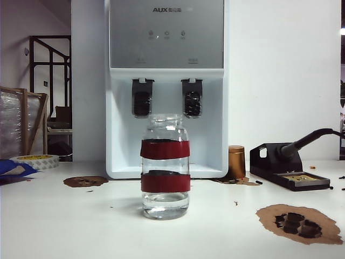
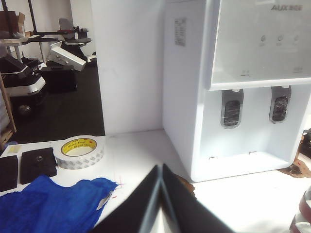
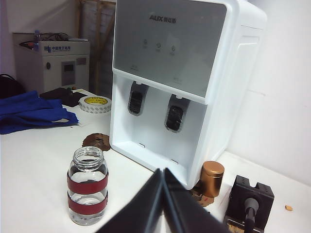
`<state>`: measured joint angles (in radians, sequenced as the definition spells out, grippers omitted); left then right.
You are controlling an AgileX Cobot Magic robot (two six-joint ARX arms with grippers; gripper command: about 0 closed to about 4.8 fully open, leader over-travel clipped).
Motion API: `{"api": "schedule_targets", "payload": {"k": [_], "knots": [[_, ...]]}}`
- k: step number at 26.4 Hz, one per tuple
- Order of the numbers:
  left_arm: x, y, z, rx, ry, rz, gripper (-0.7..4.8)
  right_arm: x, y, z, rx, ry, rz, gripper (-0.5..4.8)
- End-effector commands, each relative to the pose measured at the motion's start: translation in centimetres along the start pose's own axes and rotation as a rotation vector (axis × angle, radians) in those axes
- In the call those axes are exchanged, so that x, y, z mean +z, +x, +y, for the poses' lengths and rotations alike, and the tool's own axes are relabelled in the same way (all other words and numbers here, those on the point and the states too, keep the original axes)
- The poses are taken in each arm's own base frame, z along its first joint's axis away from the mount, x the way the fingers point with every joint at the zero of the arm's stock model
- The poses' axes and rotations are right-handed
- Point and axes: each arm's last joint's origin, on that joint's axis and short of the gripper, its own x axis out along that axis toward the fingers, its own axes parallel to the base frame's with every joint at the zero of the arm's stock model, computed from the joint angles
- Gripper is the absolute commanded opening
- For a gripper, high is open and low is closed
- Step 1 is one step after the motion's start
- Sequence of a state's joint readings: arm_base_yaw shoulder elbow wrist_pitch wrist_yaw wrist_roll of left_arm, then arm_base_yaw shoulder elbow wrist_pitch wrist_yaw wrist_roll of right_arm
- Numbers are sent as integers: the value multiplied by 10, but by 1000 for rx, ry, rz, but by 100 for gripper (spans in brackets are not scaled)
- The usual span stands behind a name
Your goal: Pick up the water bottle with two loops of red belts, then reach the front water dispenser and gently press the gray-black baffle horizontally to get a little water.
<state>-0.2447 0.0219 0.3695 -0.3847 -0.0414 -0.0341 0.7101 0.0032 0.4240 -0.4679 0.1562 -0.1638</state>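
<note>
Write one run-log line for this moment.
left gripper shut, empty | right gripper shut, empty | water bottle upright on table, ungrasped | gray-black baffle untouched

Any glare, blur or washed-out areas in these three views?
Exterior view: evenly lit, the bottle sharp with a soft shadow. Left wrist view: the dispenser and table are overexposed, and the shut left claw is a dark, soft shape. Right wrist view: well exposed, though the shut right claw is out of focus.
</note>
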Motion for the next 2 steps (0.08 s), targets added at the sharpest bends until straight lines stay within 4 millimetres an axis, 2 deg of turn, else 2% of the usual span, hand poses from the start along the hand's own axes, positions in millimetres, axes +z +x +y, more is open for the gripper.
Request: {"api": "schedule_targets", "payload": {"k": [1, 2], "knots": [[1, 0, 0, -1, 0, -8, -4, 2, -1, -1, -3, 5, -16, -1], [1, 0, 0, -1, 0, -9, -4, 2, -1, -1, -3, 5, -16, -1]]}}
